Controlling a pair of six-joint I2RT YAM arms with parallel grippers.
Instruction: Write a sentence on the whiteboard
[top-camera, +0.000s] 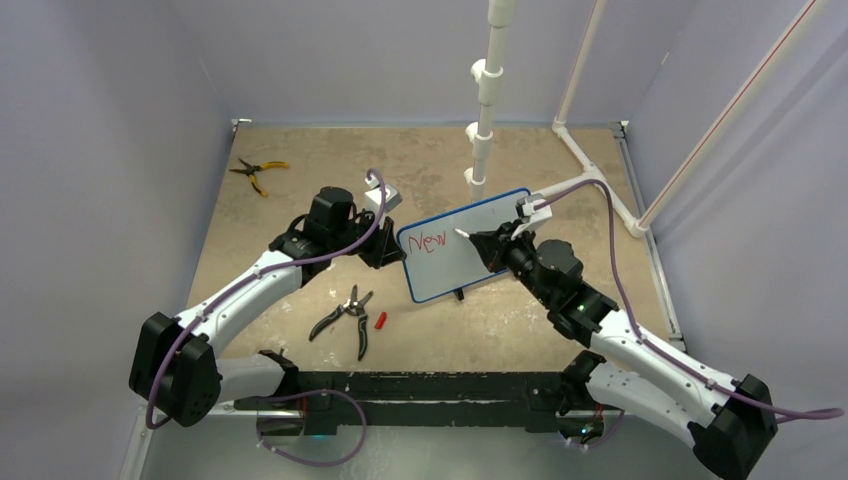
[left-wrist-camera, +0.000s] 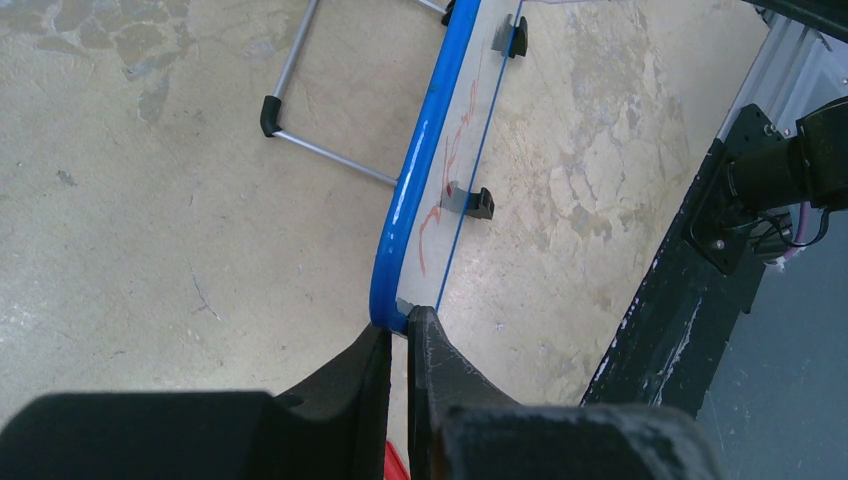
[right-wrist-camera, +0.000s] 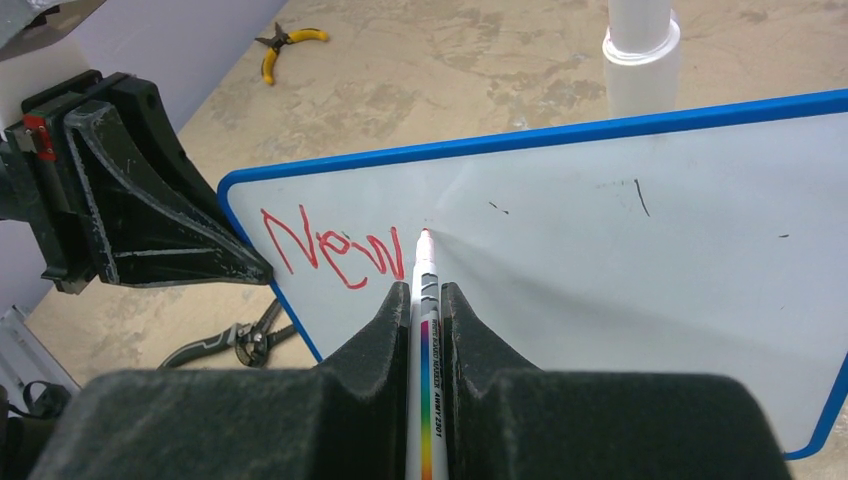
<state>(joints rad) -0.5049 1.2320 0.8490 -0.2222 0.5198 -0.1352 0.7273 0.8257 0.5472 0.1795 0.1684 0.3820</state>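
- On the counter (top-camera: 300, 180), near its middle, the whiteboard (top-camera: 455, 272) stands tilted between the two arms.
- Its blue edge beside the writing is pinched by the left gripper (left-wrist-camera: 398, 332), fingers closed tight on the frame.
- Closed around a marker (right-wrist-camera: 424, 262), the right gripper (right-wrist-camera: 424, 292) holds the tip at or just off the white surface.
- Of the sentence (right-wrist-camera: 335, 250), only one red word, "New", is written.
- Most of the board is blank, so I judge the task is at an early stage, with more words to write.
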